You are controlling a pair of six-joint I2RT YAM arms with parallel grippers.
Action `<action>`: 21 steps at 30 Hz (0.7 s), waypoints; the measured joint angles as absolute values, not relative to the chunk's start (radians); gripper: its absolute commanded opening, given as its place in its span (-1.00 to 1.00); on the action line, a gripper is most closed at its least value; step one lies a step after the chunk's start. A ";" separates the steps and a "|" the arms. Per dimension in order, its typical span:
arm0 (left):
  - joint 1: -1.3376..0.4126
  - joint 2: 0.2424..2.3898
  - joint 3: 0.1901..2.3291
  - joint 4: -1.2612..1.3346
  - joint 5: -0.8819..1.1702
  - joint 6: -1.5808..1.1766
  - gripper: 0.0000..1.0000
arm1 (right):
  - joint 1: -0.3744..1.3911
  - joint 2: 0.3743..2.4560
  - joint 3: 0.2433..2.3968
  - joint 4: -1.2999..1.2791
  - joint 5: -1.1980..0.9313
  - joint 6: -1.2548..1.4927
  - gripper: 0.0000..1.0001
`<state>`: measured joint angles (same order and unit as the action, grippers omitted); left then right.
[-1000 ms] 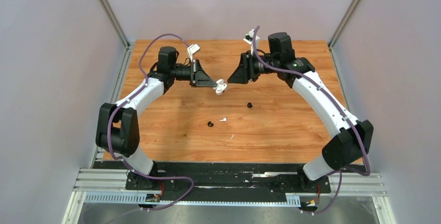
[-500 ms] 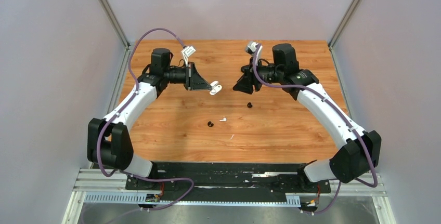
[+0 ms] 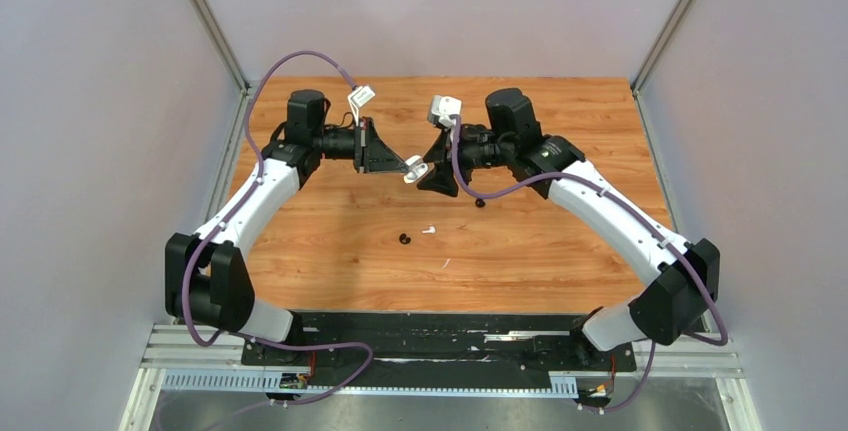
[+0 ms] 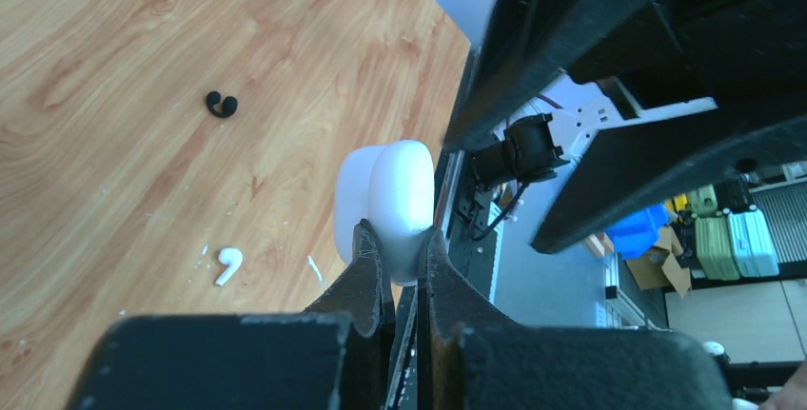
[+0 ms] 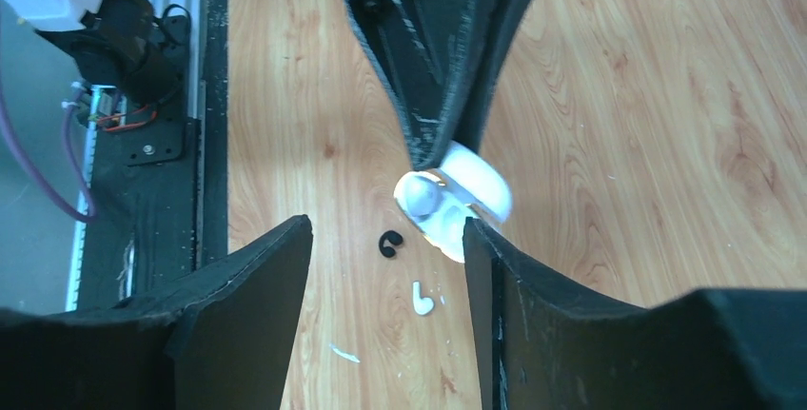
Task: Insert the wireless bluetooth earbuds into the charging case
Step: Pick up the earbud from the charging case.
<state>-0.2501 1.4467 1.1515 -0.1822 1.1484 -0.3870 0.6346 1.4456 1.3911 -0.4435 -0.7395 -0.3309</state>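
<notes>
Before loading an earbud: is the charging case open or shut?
Open: the charging case shows its lid swung away from the base.

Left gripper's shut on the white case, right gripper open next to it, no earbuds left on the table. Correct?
Wrong on the earbuds: the top view shows a white earbud, a black earbud and a second black earbud lying on the table. The rest holds: left gripper shut on the white case, right gripper open next to it.

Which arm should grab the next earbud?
Probably the right: the right gripper hangs open and empty beside the charging case, while the left gripper is shut on the charging case.
</notes>
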 measured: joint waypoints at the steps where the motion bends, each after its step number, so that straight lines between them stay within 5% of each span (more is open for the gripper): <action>1: -0.250 1.445 1.150 -0.181 1.154 -0.387 -1.00 | 0.634 1.454 1.394 -0.444 -0.732 -0.336 0.18; 9: -0.250 1.407 1.124 -0.177 1.184 -0.387 -1.00 | 0.638 1.499 1.398 -0.444 -0.658 -0.365 0.41; 21: -0.250 1.394 1.113 -0.175 1.201 -0.384 -1.00 | 0.673 1.523 1.409 -0.424 -0.596 -0.325 0.31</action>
